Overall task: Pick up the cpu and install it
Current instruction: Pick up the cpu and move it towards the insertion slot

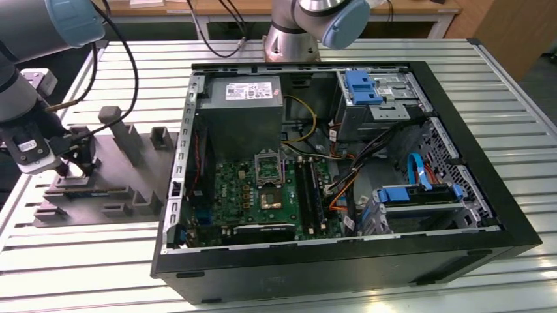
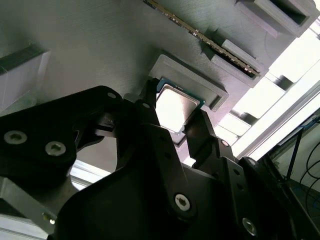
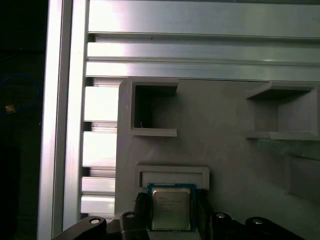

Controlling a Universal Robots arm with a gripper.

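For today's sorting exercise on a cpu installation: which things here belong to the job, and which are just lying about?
Belongs to the job: cpu, gripper at it, grey parts fixture, motherboard.
Just lying about: power supply box, blue drive bracket, memory stick, blue cable.

My exterior view looks down from high and well back over the open computer case (image 1: 331, 261) and the grey fixture (image 1: 113, 169) at the exterior view's left. Both wrist views sit close above that fixture, the first wrist view straight down and the second wrist view slanted, and they share the cpu (image 2: 175, 107) (image 3: 171, 209).
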